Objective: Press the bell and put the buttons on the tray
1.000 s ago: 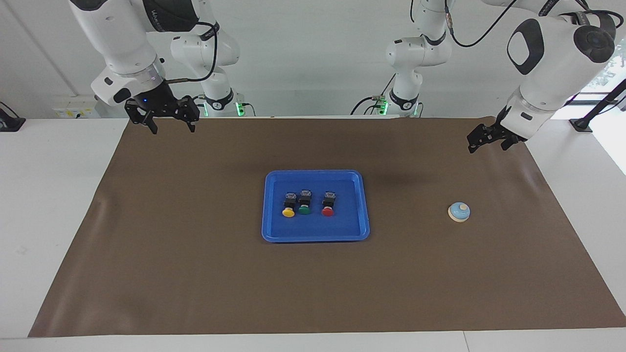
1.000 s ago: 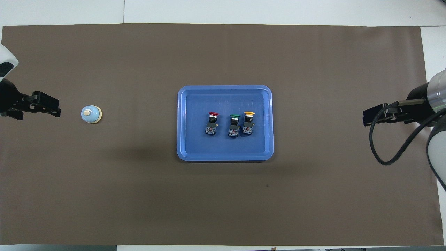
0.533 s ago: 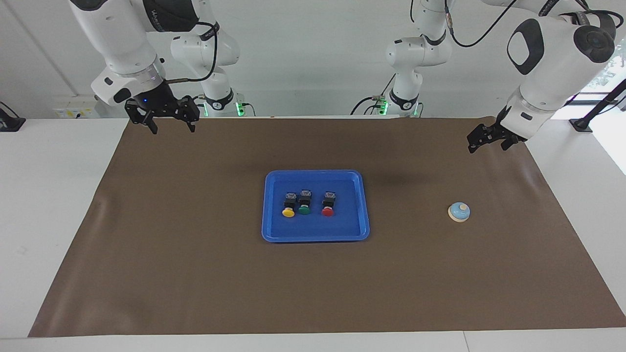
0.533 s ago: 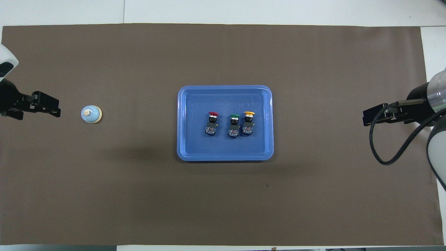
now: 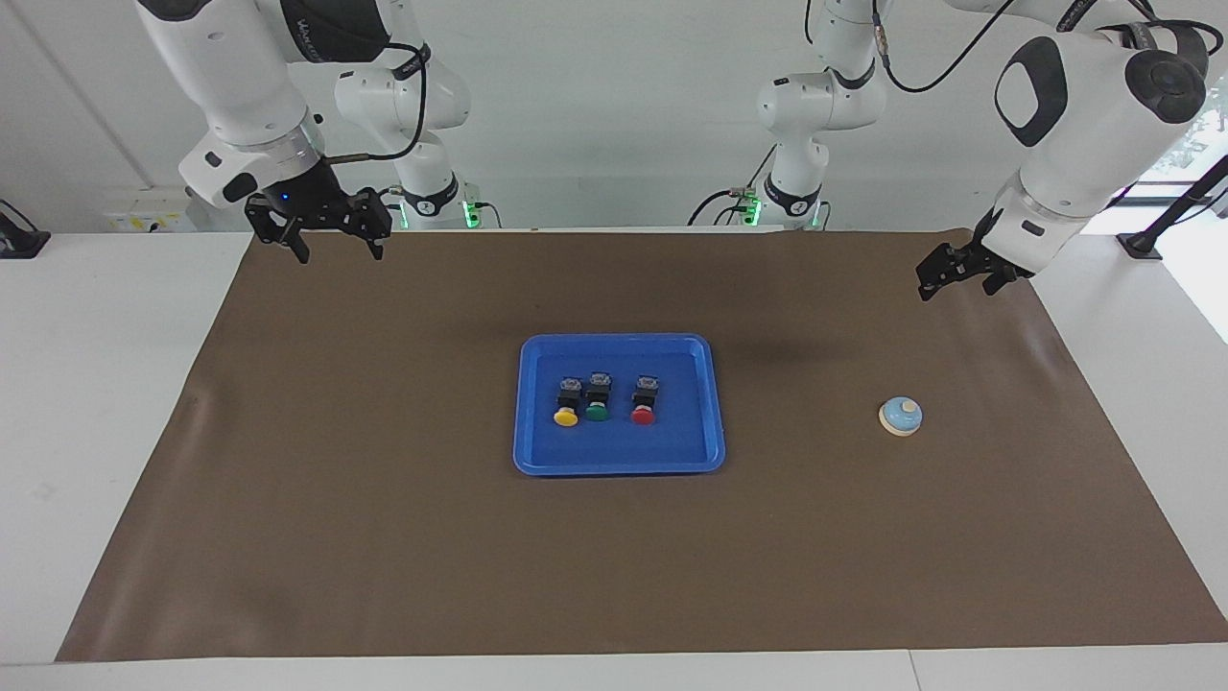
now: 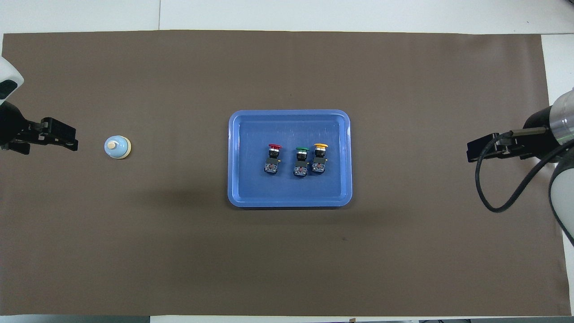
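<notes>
The blue tray (image 5: 526,451) lies at the middle of the brown mat; it also shows in the overhead view (image 6: 234,197). In it, side by side, lie the yellow button (image 5: 566,407), the green button (image 5: 598,403) and the red button (image 5: 644,404). In the overhead view they are the red button (image 6: 273,158), the green button (image 6: 301,161) and the yellow button (image 6: 319,158). The bell (image 5: 900,416) stands on the mat toward the left arm's end (image 6: 117,147). My left gripper (image 5: 955,278) hangs above the mat's edge near the bell, empty. My right gripper (image 5: 338,251) is open and empty above the mat's edge.
The brown mat (image 5: 384,537) covers most of the white table (image 5: 96,384). The arm bases and cables stand at the robots' edge.
</notes>
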Available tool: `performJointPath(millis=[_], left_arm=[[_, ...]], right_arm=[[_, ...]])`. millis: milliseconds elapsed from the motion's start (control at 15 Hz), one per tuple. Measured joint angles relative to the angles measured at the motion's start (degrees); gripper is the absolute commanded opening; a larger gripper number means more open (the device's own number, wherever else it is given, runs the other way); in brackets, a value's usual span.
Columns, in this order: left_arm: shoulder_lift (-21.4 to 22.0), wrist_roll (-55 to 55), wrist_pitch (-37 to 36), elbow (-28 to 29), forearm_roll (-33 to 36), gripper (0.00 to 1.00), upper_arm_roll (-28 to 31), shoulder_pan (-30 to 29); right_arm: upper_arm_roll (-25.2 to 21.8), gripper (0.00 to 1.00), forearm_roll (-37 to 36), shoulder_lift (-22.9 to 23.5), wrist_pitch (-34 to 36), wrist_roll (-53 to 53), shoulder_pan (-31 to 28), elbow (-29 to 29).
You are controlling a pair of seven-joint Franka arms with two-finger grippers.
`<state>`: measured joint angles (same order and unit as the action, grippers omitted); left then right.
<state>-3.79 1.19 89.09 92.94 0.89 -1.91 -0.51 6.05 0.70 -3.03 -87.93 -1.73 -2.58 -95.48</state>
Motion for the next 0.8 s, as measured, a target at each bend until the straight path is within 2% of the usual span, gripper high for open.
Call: performJointPath(millis=[800], left_arm=[[0.0,0.0,2.3,-1.0,0.0,1.0,-0.1,0.0]], right_arm=[[0.0,1.0,0.0,0.0,0.0,0.0,0.0,0.0]])
